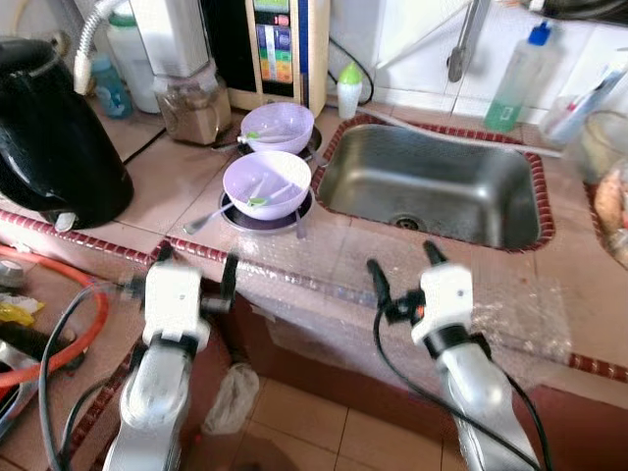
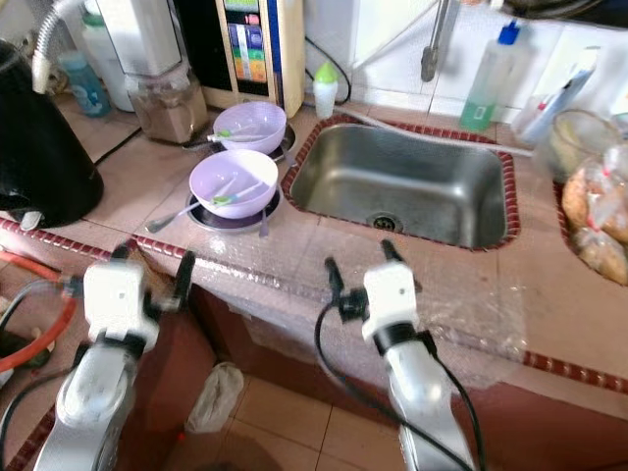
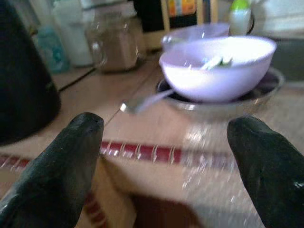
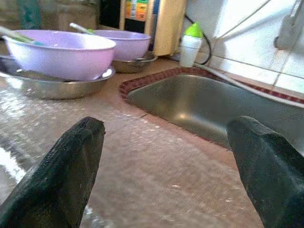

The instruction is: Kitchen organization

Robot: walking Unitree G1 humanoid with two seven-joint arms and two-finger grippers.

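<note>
1. Nearest the camera, the left gripper [image 1: 195, 263] is held at the front edge of the tiled surface [image 1: 196, 196], its jaws spread wide and gripping nothing; the right gripper [image 1: 404, 258] is raised over that edge further right, jaws likewise wide and empty.
2. Just beyond the left gripper, a lilac bowl [image 1: 267, 183] is seen sitting upright in a shallow metal dish [image 3: 266, 90], immediately left of the sink [image 1: 432, 182].
3. Pale utensils with a green tip [image 1: 258, 200] are seen lying inside this bowl; their kind cannot be told.
4. A metal spoon [image 1: 206, 219] is laid on the surface with its long axis diagonal, its bowl end pointing toward the front left and its handle running back under the lilac bowl's rim.
5. Behind, a second lilac bowl [image 1: 278, 126] is set on its own metal dish, with a green-tipped utensil lying in it.
6. The sink basin holds only its drain [image 1: 406, 223].
7. A black kettle [image 1: 54, 137] stands at far left, and a glass jar of brown powder [image 1: 192, 108] is placed left of the rear bowl.
8. In the right eye view, bagged goods [image 2: 594, 221] are shown right of the sink.
</note>
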